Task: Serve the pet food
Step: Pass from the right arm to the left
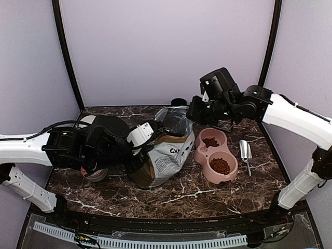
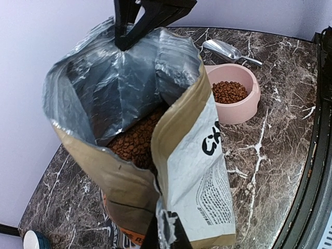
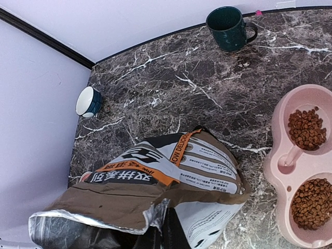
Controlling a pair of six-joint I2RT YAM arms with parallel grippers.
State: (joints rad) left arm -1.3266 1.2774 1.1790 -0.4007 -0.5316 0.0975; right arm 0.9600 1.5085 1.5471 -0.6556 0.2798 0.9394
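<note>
The pet food shows as reddish-brown kibble [image 2: 136, 142] inside the open tan-and-white bag [image 1: 165, 155], which stands mid-table. More kibble fills both cups [image 1: 220, 166] of the pink double bowl [image 1: 199, 153] to the bag's right. My left gripper [image 2: 165, 222] is shut on the near corner of the bag's torn rim. My right gripper [image 3: 167, 229] is shut on the far foil rim, and its black fingers [image 2: 136, 23] reach in from above in the left wrist view. The two grips hold the bag's mouth spread open.
A metal scoop [image 1: 245, 151] lies right of the pink bowl. A dark green mug [image 3: 228, 26] stands at the back edge. A small blue-and-white bowl [image 3: 88, 101] sits left of the bag, under my left arm. Black frame posts rise at the table's back corners.
</note>
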